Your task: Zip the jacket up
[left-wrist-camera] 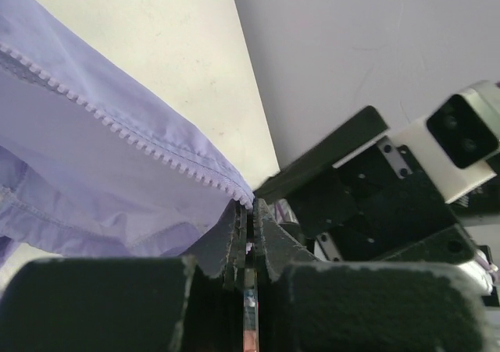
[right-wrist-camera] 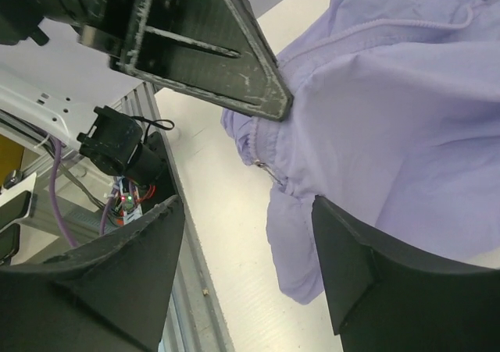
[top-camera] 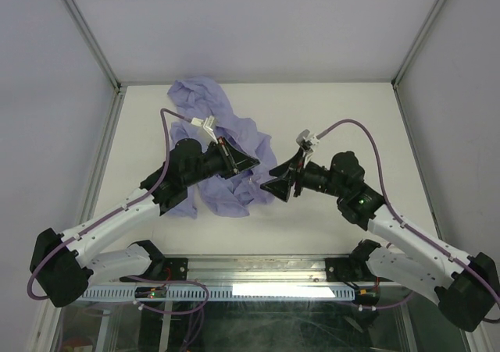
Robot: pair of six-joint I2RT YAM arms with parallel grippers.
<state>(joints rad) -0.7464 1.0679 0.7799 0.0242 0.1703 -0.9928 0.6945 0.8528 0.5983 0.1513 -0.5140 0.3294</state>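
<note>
Closest to the lens in the left wrist view, the left gripper (left-wrist-camera: 248, 211) has its two dark fingers pressed together on the edge of the jacket (left-wrist-camera: 94, 180). A row of pale zipper teeth (left-wrist-camera: 117, 129) runs straight into the pinch, with no gap showing between the fingers. The lavender cloth hangs away from those jaws to one side, sagging in soft folds.

The right gripper (right-wrist-camera: 246, 204) stands wide open and has hold of nothing. Between and beyond its fingers lies a lower lobe of the jacket (right-wrist-camera: 406, 94), resting on the table (right-wrist-camera: 226, 250) and not touching either finger. One small metal piece sits in a fold just ahead of the gap (what it is cannot be told).

From above, the left gripper (top-camera: 248, 163) is set in the middle of the crumpled jacket (top-camera: 205, 101). The right gripper (top-camera: 273, 186) faces it from just beside the cloth's edge, so the two sets of jaws are near each other but apart.

The table (top-camera: 336, 118) is a matt off-white sheet, lightly scuffed. Plain pale grey walls (top-camera: 258, 24) close it in on three sides, with slim metal posts (top-camera: 87, 36) at the corners. A metal rail (top-camera: 258, 289) runs along the near edge.
</note>
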